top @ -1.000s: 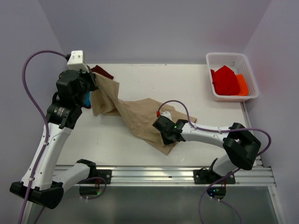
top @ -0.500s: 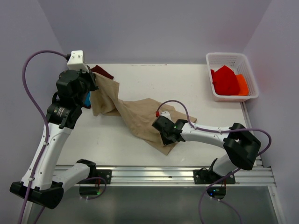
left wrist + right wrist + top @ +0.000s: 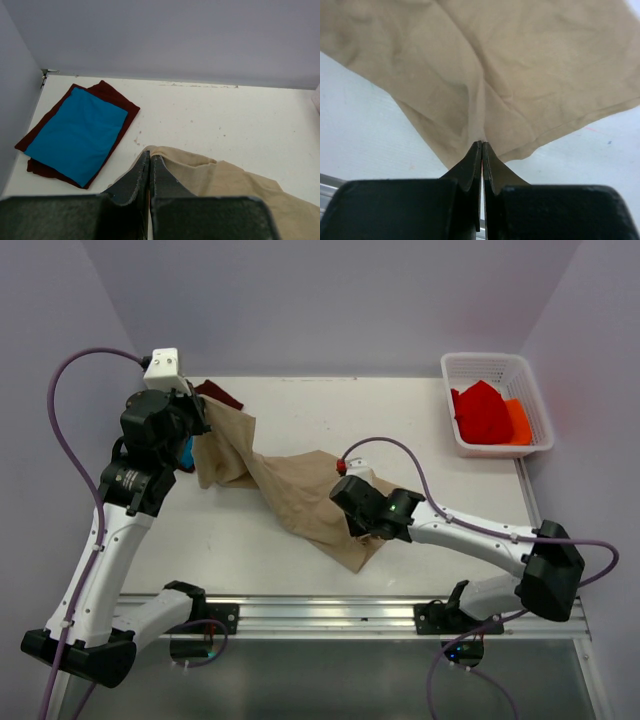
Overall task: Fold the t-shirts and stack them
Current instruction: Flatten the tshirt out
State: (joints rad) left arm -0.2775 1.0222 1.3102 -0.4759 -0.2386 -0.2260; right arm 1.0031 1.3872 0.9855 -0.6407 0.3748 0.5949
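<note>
Tan t-shirt: the tan t-shirt (image 3: 290, 490) is strung as a rumpled band across the worktop (image 3: 330, 410), unfolded. Its long axis runs on a diagonal from the far-left corner toward the middle of the near edge.

Left end: the left gripper (image 3: 199, 423) is pressed together on the cloth's far-left end and holds it raised above the worktop, so the cloth drapes down from there.

Right end: the right gripper (image 3: 362, 532) pinches a fold beside the near hem, low over the worktop. It is the arm nearer the loose bottom corner.

Relation that matters: each gripper holds one end of the diagonal and the slack sags between them. The shirt probably has to be drawn taut and laid flat along this line before any fold.

Left wrist view: the left gripper (image 3: 150, 157) is seen shut on tan cloth. Beyond it the folded blue t-shirt (image 3: 77, 132) lies on the folded maroon t-shirt (image 3: 107, 92) in the far-left corner. The overhead view mostly hides this stack behind the arm.

Right wrist view: the right gripper (image 3: 481, 145) is closed on a crease, with the hem and bare worktop below. The overhead view cannot show that grip.

Outskirts: a basket (image 3: 495, 360) at the far-right corner holds red cloth (image 3: 482, 412) and orange cloth (image 3: 518, 422), well apart from the shirts.
</note>
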